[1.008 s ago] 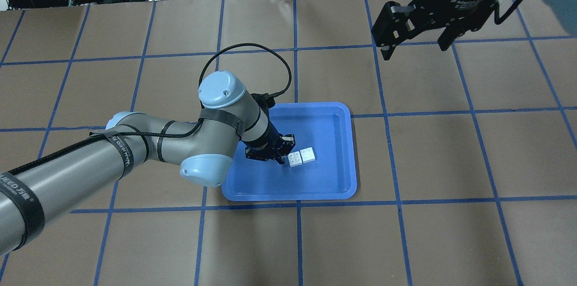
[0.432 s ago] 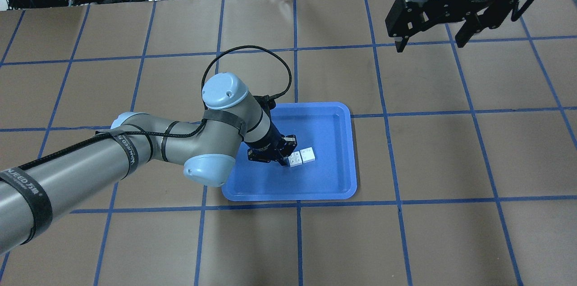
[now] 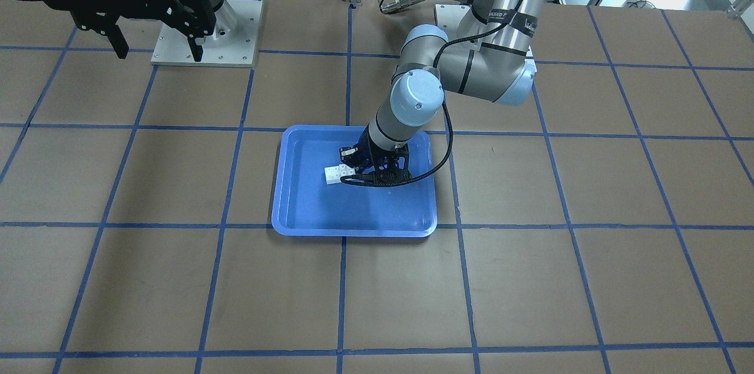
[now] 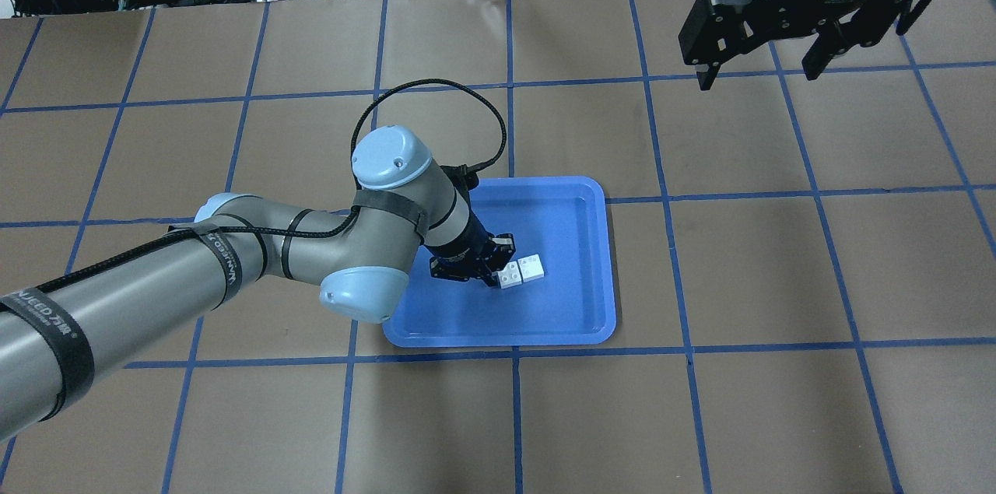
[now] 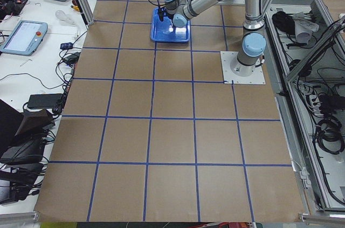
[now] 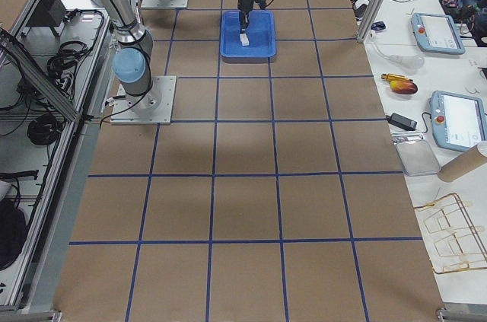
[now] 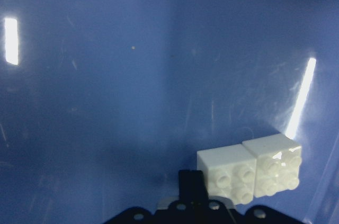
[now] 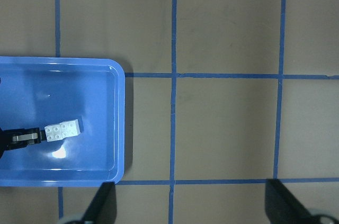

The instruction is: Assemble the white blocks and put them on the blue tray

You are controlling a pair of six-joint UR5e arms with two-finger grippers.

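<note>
Left gripper [image 4: 496, 261] beside blocks [image 4: 521, 271] at 9 o'clock, grip not discernible; right gripper [image 4: 759, 74] spread. Blocks could be dragged off tray [image 4: 560, 214] if snagged.

**White on blue, brown under a blue grid**

The blocks [image 4: 521, 272] are plain white, studs and all, with a bright glint on the one farther from the black fingers of the left gripper [image 4: 499, 262]. The tray [image 4: 576, 315] beneath that gripper is glossy mid-blue, streaked with white reflections of light. Around it the table [image 4: 778, 268] is matt brown, and blue tape [image 4: 739, 196] crosses it in a pattern of large squares. The left arm [image 4: 156, 292] is grey with pale blue joint caps and black bands. The right gripper [image 4: 756, 79] is black with small white lettering on its body.
</note>
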